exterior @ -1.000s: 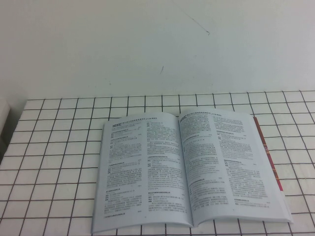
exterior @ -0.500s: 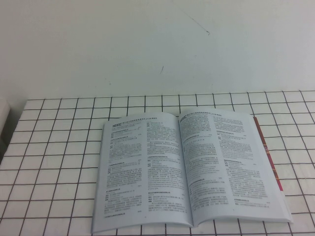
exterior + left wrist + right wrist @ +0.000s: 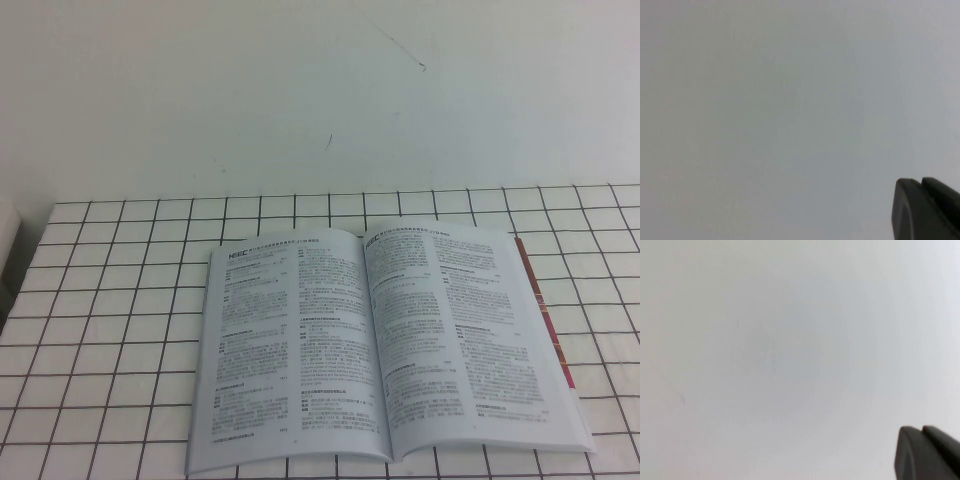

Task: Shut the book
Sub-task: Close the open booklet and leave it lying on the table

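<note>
On table (image 3: 120, 300), book (image 3: 380, 340) spine near-far; left hand (image 3: 927, 210), right hand (image 3: 927, 452) off-table, perhaps.

An open book (image 3: 385, 345) lies flat on the table (image 3: 120, 300), set a little in from the back edge and well clear of the left edge. A wall (image 3: 300, 90) rises behind the back edge. The left gripper (image 3: 927, 210) and right gripper (image 3: 929, 452) each show only in their own wrist view, in front of a blank surface.

the book (image 3: 385, 345) has thin matt paper pages. the table (image 3: 112, 335) under it looks smooth and matt. the left gripper (image 3: 925, 207) and the right gripper (image 3: 926, 452), each facing a smooth matt wall (image 3: 300, 100), look like dark matt plastic.
</note>
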{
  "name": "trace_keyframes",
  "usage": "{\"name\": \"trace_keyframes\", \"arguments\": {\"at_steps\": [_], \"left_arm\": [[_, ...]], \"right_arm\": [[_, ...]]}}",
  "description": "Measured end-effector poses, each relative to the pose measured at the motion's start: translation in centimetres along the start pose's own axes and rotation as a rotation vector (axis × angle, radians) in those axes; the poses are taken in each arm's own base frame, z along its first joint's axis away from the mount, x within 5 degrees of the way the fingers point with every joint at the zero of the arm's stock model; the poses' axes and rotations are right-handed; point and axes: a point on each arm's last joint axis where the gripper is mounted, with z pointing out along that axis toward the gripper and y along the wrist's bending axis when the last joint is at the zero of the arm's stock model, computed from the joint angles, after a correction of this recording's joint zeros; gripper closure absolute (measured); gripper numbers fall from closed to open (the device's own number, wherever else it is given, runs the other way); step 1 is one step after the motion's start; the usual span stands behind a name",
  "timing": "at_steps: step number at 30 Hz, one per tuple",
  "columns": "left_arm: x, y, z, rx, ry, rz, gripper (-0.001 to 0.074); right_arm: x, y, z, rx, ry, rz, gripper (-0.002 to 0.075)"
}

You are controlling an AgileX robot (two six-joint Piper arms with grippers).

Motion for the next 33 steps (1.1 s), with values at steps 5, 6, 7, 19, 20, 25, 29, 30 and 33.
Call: {"name": "trace_keyframes", "arguments": {"at_steps": [5, 6, 7, 19, 20, 25, 29, 30, 33], "left_arm": [[-1.3, 0.0, -0.1, -0.004, -0.146, 0.0, 0.0738], [-1.4, 0.0, -0.1, -0.005, -0.158, 0.0, 0.0738], [-1.5, 0.1, -0.1, -0.006, -0.167, -0.004, 0.0739], [-2.2, 0.4, 0.4, -0.039, 0.026, -0.212, 0.0738], [-2.9, 0.3, 0.7, -0.03, 0.05, -0.209, 0.0738], [-5.3, -0.1, 3.0, 0.002, 0.238, -0.199, 0.0738], [-5.7, -0.3, 6.1, 0.009, 0.41, -0.189, 0.0738], [-5.4, -0.3, 6.7, 0.006, 0.439, -0.195, 0.0739], [-3.7, -0.4, 8.8, -0.01, 0.548, -0.22, 0.0739]], "right_arm": [[-2.4, -0.3, -0.3, 0.026, -0.267, 0.042, 0.0729], [-2.7, -0.3, -0.4, 0.029, -0.298, 0.052, 0.0729], [-2.9, -0.4, -0.5, 0.036, -0.324, 0.063, 0.0729], [-5.5, -0.8, 0.8, 0.017, -0.087, 0.107, 0.0729], [-6.4, -0.9, 1.2, 0.01, -0.042, 0.107, 0.0729], [-10.2, -1.3, 4.0, -0.015, 0.15, 0.108, 0.0729], [-10.8, -1.3, 7.7, -0.039, 0.359, 0.106, 0.0729], [-10.6, -1.2, 8.8, -0.046, 0.425, 0.11, 0.0729], [-9.4, -0.8, 11.9, -0.092, 0.616, 0.102, 0.0729]]}}
